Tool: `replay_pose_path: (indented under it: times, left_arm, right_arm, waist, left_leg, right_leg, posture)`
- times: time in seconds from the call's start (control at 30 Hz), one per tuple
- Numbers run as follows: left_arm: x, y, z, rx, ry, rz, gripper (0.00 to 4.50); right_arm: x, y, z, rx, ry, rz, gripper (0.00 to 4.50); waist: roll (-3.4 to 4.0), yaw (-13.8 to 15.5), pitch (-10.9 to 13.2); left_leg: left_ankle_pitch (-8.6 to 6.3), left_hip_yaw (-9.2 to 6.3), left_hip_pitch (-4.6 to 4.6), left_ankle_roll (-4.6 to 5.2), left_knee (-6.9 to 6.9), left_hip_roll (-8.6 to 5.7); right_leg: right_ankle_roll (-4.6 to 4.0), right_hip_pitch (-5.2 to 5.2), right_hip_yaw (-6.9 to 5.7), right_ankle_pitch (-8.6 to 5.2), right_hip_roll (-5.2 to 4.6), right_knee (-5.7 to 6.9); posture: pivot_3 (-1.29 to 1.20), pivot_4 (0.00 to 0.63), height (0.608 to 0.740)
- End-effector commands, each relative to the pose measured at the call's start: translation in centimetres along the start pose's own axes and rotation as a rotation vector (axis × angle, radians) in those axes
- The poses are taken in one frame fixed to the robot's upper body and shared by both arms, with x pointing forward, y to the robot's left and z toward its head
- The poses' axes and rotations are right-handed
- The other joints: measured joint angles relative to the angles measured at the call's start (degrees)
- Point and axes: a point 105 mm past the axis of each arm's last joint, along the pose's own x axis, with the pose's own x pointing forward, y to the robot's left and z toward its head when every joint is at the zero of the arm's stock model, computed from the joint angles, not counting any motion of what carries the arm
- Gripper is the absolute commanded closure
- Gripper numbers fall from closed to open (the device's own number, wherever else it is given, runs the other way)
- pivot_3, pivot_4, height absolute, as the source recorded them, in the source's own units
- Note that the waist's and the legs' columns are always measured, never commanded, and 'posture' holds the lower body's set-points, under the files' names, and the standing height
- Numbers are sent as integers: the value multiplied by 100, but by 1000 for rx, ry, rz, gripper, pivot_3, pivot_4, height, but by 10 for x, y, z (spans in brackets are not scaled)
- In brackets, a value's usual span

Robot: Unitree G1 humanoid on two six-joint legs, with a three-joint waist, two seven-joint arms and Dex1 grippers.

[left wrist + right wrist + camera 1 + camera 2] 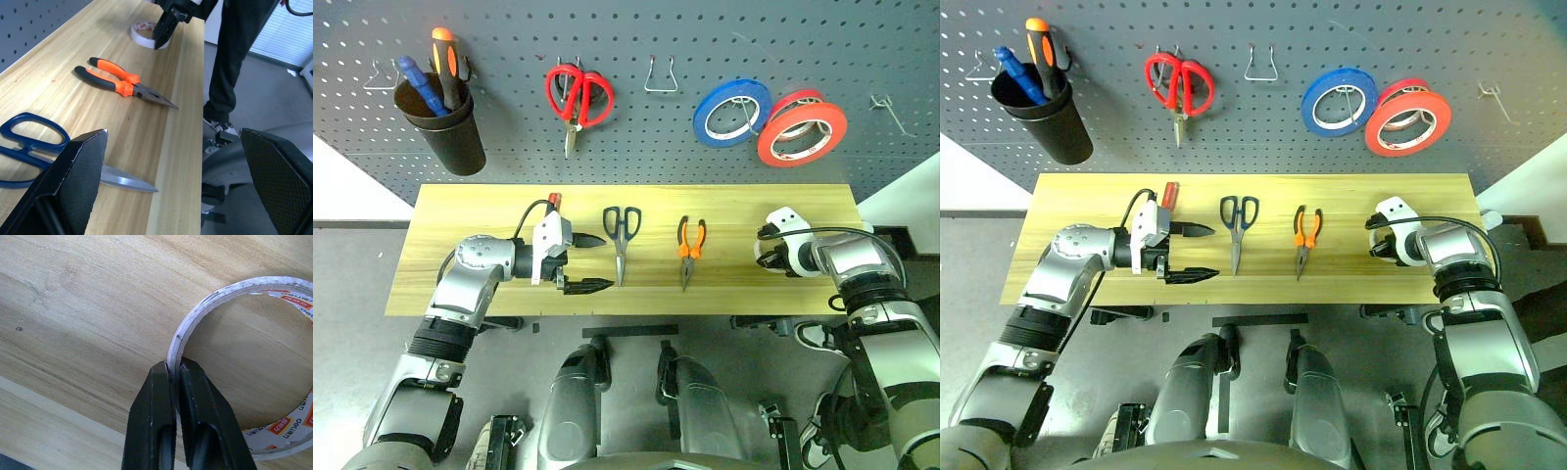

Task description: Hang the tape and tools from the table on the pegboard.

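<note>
Our right hand (173, 369) is closed on the wall of the tape (254, 357), which lies flat near the table's (489, 206) right end. Our left hand (579, 262) hangs wide open, empty, beside the scissors (621, 235); pliers (690, 247) and red-handled screwdriver (554, 202) lie unhung. The pegboard (636, 137) shows three free hooks (660, 76), with open room above the table

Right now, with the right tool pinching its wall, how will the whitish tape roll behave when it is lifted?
The tape is a thin ring, so it is probably light. The right tool pinches only its narrow wall, so the roll may swing or pivot. Its round rim suggests it could roll along the table if dropped.
</note>
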Motion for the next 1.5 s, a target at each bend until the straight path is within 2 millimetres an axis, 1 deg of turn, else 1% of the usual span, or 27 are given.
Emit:
replay_pose_path:
  times: [0.03, 0.07, 0.1, 0.13, 0.17, 0.2, 0.27, 0.3, 0.33, 0.4, 0.43, 0.53, 0.57, 0.67, 0.73, 0.9, 0.97, 1.1, 1.2, 1.37, 1.4, 1.5]
  left_arm:
    - [-3, 2, 11, 34, -25, -17, 0]
    - [-3, 2, 13, 35, -32, -25, 0]
    - [-3, 1, 16, 35, -40, -37, 0]
    - [-2, -1, 18, 33, -48, -52, 0]
    - [-3, -4, 23, 33, -63, -77, 0]
    - [-3, -8, 26, 32, -71, -104, 0]
    - [-5, -13, 28, 49, -58, -149, 0]
    - [-5, -14, 28, 61, -51, -162, 0]
    - [-5, -13, 29, 67, -53, -165, 0]
    - [-5, -9, 34, 74, -67, -157, 0]
    - [-5, -6, 37, 77, -81, -151, 0]
    - [-4, 0, 46, 84, -129, -137, 0]
    - [-3, 3, 47, 104, -139, -121, 0]
    - [0, 10, 49, 136, -159, -88, 0]
    - [3, 16, 52, 143, -182, -68, 0]
    - [10, 24, 56, 167, -212, -53, 0]
    - [14, 29, 54, 177, -207, -32, 0]
    - [19, 36, 57, 186, -229, -3, 0]
    - [21, 40, 59, 185, -251, 14, 0]
    - [15, 43, 59, 180, -250, 41, 0]
    - [14, 44, 59, 179, -249, 48, 0]
    - [9, 44, 59, 173, -247, 59, 0]
  right_arm:
    - [2, 6, -21, 62, 47, 32, 4454]
    - [-2, 5, -20, 69, 36, 31, 4454]
    - [-7, 6, -20, 74, 25, 31, 4454]
    - [-12, 6, -19, 77, 14, 30, 4454]
    - [-20, 8, -18, 85, -7, 30, 4454]
    - [-28, 10, -16, 93, -30, 28, 4454]
    - [-45, 12, -14, 98, -72, 10, 4454]
    - [-52, 14, -14, 95, -90, 6, 4454]
    - [-60, 17, -11, 100, -118, 3, 4454]
    - [-74, 19, -6, 119, -165, -10, 4454]
    - [-80, 18, -4, 118, -184, -34, 4454]
    - [-104, 8, 5, 112, -260, -133, 4454]
    - [-117, 3, 14, 131, -316, -167, 4454]
    - [-141, -8, 28, 151, -428, -250, 4454]
    - [-155, -16, 37, 128, -491, -321, 4454]
    - [-182, -26, 60, 35, -634, -438, 4454]
    - [-182, -32, 63, 16, -629, -473, 4454]
    - [-182, -45, 75, -39, -652, -525, 4454]
    - [-178, -57, 85, -36, -679, -525, 4454]
    - [-156, -63, 99, -38, -682, -454, 4454]
    - [-150, -63, 101, -44, -683, -445, 4454]
    - [-139, -61, 112, -47, -701, -405, 4454]
  waist:
    - [0, 8, -2]
    - [-1, 12, -10]
    - [2, 12, -24]
    - [4, 10, -44]
    - [8, 9, -61]
    - [9, 4, -64]
    - [13, 6, -78]
    - [20, -1, -124]
    - [31, -4, -170]
    - [41, -20, -242]
    - [40, -21, -278]
    - [41, -19, -413]
    - [42, -21, -449]
    - [39, -33, -560]
    - [36, -43, -622]
    - [38, -170, -724]
    - [37, -213, -763]
    - [34, -338, -822]
    - [35, -431, -857]
    - [39, -507, -931]
    - [40, -505, -938]
    - [46, -508, -974]
  left_leg:
    - [0, 0, -1, -1, -2, 0]
    - [0, 0, -6, -1, -5, 0]
    - [2, 0, -22, -3, -6, 0]
    - [11, 1, -41, -18, -5, -1]
    - [18, 2, -66, -29, -3, -2]
    - [25, 2, -95, -36, 7, -3]
    - [28, 6, -112, -30, 12, -4]
    - [31, 5, -122, -26, 15, -4]
    - [32, 3, -144, -25, 23, -5]
    - [32, 7, -164, -25, 33, -7]
    - [28, 7, -167, -32, 36, -8]
    - [24, 3, -169, -33, 40, -6]
    - [20, 4, -171, -26, 39, -6]
    - [10, 13, -177, -9, 40, -7]
    - [11, 15, -178, -9, 40, -8]
    - [31, 14, -177, -11, 44, -11]
    - [45, 15, -176, 1, 45, -26]
    - [50, 11, -159, 7, 52, -28]
    - [43, 11, -143, 21, 57, -27]
    - [49, 13, -122, 51, 56, -26]
    - [49, 14, -100, 52, 55, -25]
    - [51, 14, -90, 49, 52, -18]
  right_leg:
    - [0, 0, -1, 0, 0, -2]
    - [0, -4, -1, 0, 0, -5]
    - [0, -16, -4, 1, 0, -7]
    - [2, -29, -6, 3, 0, -8]
    - [4, -30, -7, 4, -2, -8]
    - [23, -53, -12, 16, 0, -6]
    - [35, -65, -21, 22, 1, -4]
    - [40, -70, -27, 25, 4, -4]
    - [44, -86, -33, 28, 8, -4]
    - [57, -103, -31, 36, 18, -4]
    - [61, -106, -31, 40, 19, -5]
    - [62, -102, -32, 52, 20, -13]
    - [54, -101, -32, 57, 19, -21]
    - [44, -103, -31, 68, 12, -31]
    - [41, -103, -31, 71, 11, -33]
    - [53, -98, -33, 82, 13, -28]
    - [59, -97, -31, 85, 15, -27]
    - [71, -79, -33, 92, 20, -22]
    - [65, -63, -33, 99, 21, -23]
    - [55, -48, -27, 117, 24, -20]
    - [52, -32, -22, 118, 27, -19]
    - [41, -27, -19, 125, 35, -17]
  posture:
    - [176, 347, 732]
    - [164, 326, 732]
    - [164, 326, 732]
    - [150, 301, 732]
    - [145, 291, 732]
    - [136, 276, 732]
    - [117, 236, 732]
    - [113, 227, 732]
    - [106, 210, 732]
    - [96, 198, 732]
    - [86, 182, 732]
    - [70, 166, 732]
    - [59, 159, 732]
    - [33, 146, 732]
    - [23, 137, 732]
    - [9, 118, 732]
    - [0, 106, 732]
    - [0, 90, 732]
    - [7, 82, 732]
    - [28, 72, 732]
    - [37, 71, 732]
    - [51, 70, 732]
